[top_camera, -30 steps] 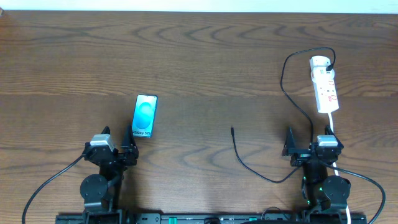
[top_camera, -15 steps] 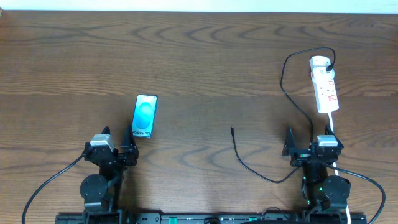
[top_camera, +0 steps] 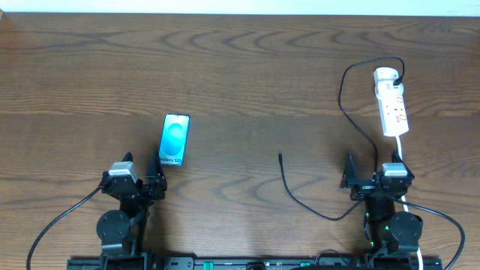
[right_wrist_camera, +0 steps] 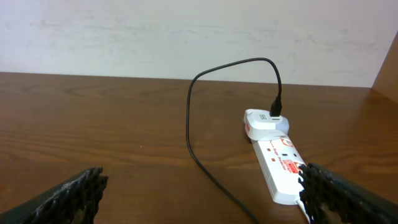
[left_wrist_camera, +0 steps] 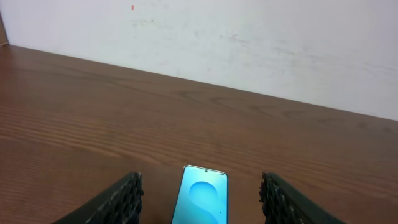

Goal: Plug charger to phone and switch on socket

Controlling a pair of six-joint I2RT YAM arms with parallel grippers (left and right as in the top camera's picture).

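Both arms are sitting folded low at the near edge of the table. The left gripper is hanging with fingers spread and empty just short of the phone, which is lying face-up. The right gripper is likewise gaping, well right of the phone. The charger cable's free end is resting between them, its tip pointing away. The socket is lying farthest right of the phone. Nothing is differing from a second ago.

Cyan phone, white socket, apparently red-marked
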